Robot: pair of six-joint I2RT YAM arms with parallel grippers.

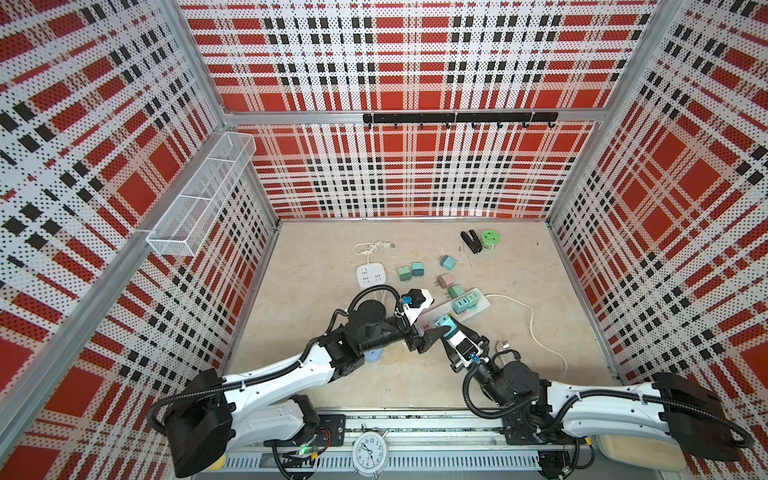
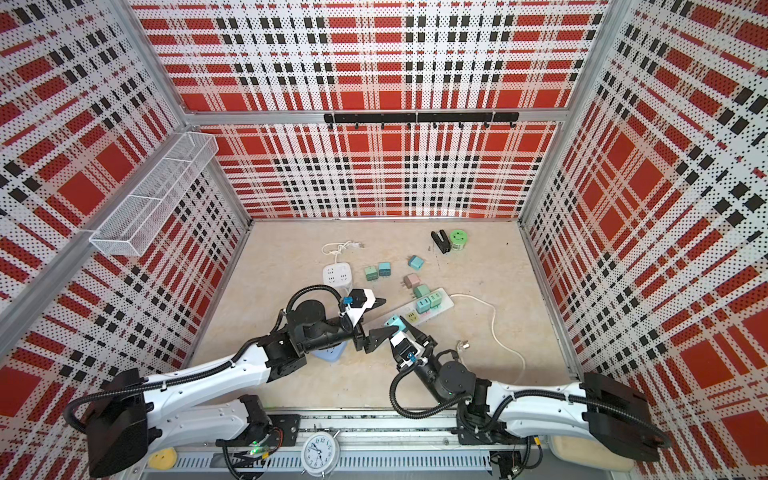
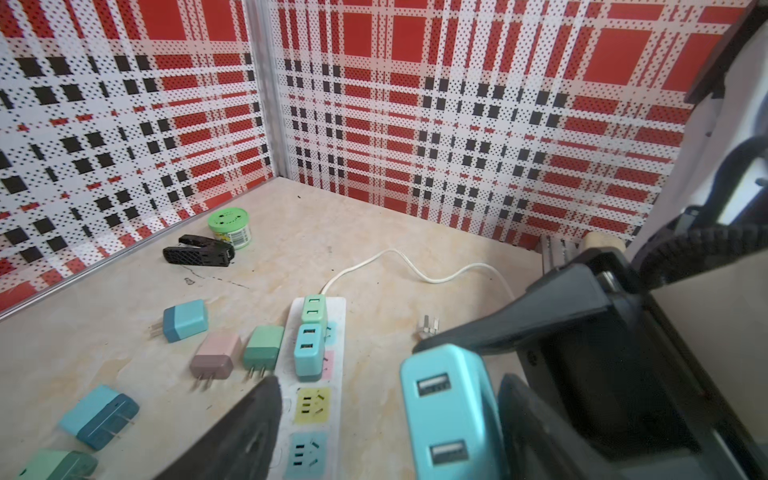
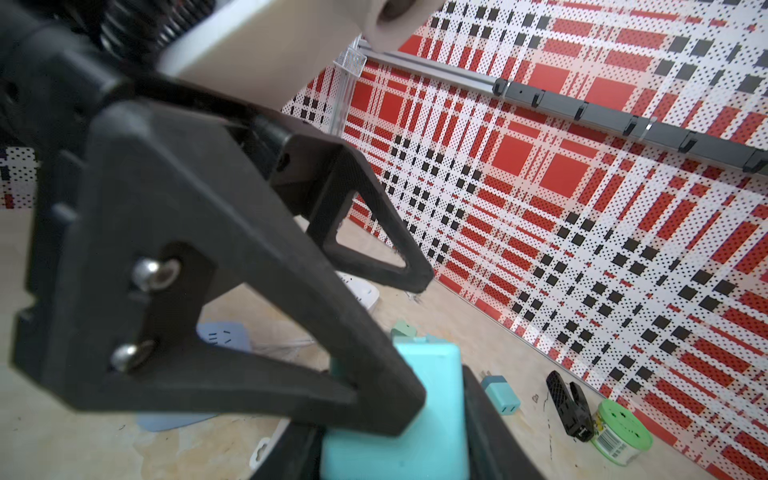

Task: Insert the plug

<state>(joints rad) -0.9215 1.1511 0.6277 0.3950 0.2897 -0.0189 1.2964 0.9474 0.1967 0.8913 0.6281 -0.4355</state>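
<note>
In both top views the right gripper point(image 1: 449, 327) point(image 2: 401, 330) was clamped on the teal plug point(image 1: 442, 321) point(image 2: 393, 321). The plug sat over the near end of the strip point(image 1: 482, 306) point(image 2: 446, 298), just beside the yellow socket point(image 2: 412, 318). The left gripper point(image 1: 440, 314) point(image 2: 390, 314) pointed in from the left with its jaws well apart, one finger at the plug and the other out past the strip's far edge. Two seated plugs point(image 1: 461, 306) stood further along the strip.

In the left wrist view the plug point(image 3: 449, 411) showed its two USB ports (its prongs were hidden, so contact with the strip could not be told). It hung beside the strip point(image 3: 340, 320), level with the yellow socket point(image 3: 311, 405). The left gripper point(image 3: 345, 363) stood open, one fingertip at the strip's edge and the other at the plug's top corner.

In the right wrist view the right gripper point(image 4: 395, 440) squeezed the plug point(image 4: 432, 374) from both sides. One left finger point(image 4: 249, 228) crossed the plug's corner, and the other point(image 4: 361, 183) stood clear of it.
</note>
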